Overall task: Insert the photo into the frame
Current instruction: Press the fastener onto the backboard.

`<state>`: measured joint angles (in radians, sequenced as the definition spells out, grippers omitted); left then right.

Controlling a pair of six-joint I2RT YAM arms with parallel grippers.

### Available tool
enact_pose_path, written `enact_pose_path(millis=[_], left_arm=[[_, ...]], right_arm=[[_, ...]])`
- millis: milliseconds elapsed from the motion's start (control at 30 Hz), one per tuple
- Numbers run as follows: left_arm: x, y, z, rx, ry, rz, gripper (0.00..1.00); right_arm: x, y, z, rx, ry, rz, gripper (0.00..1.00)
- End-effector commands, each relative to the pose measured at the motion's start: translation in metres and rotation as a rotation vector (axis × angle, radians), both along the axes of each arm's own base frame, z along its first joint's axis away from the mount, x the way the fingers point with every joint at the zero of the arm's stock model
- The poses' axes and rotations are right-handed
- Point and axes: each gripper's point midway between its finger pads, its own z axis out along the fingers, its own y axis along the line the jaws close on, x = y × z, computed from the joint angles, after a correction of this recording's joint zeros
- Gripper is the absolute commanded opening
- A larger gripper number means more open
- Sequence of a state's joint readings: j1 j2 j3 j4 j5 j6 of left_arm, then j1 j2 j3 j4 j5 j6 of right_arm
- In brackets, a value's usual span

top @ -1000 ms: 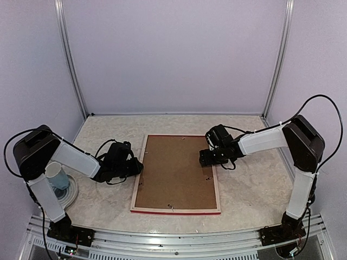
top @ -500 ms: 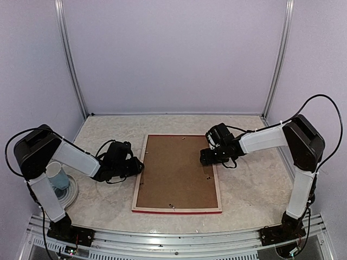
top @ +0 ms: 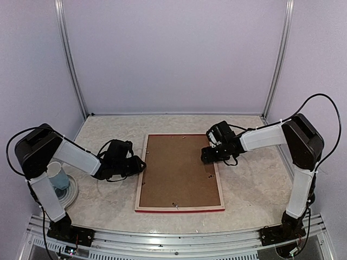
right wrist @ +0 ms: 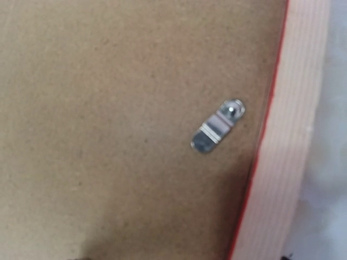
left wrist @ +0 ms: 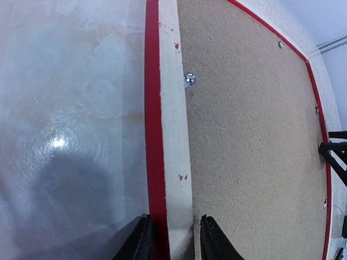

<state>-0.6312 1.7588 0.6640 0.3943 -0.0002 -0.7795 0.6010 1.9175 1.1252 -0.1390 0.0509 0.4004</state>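
Top external view: the frame (top: 179,208) lies face down in the middle of the table (top: 249,184), pale wood back up, with the brown backing panel (top: 179,170) sitting inside it. The left gripper (top: 140,165) is down at the frame's left rail. On the left wrist camera its fingertips (left wrist: 142,241) straddle that rail, and I cannot tell whether they pinch it. The right gripper (top: 210,157) hovers over the right edge, jaws spread wide with nothing between them, a metal clip (right wrist: 217,126) just below.

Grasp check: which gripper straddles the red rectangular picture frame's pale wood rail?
Left gripper: fingers flank the frame's rail; right gripper is over the brown hardboard backing.
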Motion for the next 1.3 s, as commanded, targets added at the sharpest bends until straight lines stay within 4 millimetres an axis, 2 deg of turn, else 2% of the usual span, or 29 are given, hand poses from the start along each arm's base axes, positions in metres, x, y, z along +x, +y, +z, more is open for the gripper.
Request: enact_pose_path(millis=[0,267,467,633,700,967,1167,1267], left_arm=[[-0.022,0.014,-0.049,0.120,0.174,-0.015,0.29],[-0.026,0.021,-0.066,0.166,0.228,-0.001,0.14],[-0.025,0.033,-0.068,0.198,0.230,0.057,0.13],[-0.027,0.036,-0.073,0.194,0.250,0.072,0.12],[-0.028,0.035,-0.075,0.192,0.255,0.072,0.13],[-0.031,0.033,-0.080,0.172,0.277,0.064,0.12],[-0.032,0.033,-0.079,0.169,0.276,0.064,0.12],[-0.032,0.034,-0.078,0.172,0.273,0.068,0.12]], right_arm=[[0.009,0.012,0.005,0.018,-0.009,0.061,0.75],[0.009,0.011,0.010,0.008,-0.012,0.069,0.75],[0.002,0.002,0.027,0.006,-0.001,0.027,0.77],[-0.014,-0.004,0.045,0.076,0.019,-0.028,0.79],[-0.024,-0.009,0.045,0.088,0.028,-0.048,0.79],[-0.053,-0.023,0.025,-0.006,0.059,-0.094,0.78],[-0.065,-0.028,0.013,-0.070,0.068,-0.112,0.78],[-0.067,-0.037,0.007,-0.109,0.070,-0.134,0.78]])
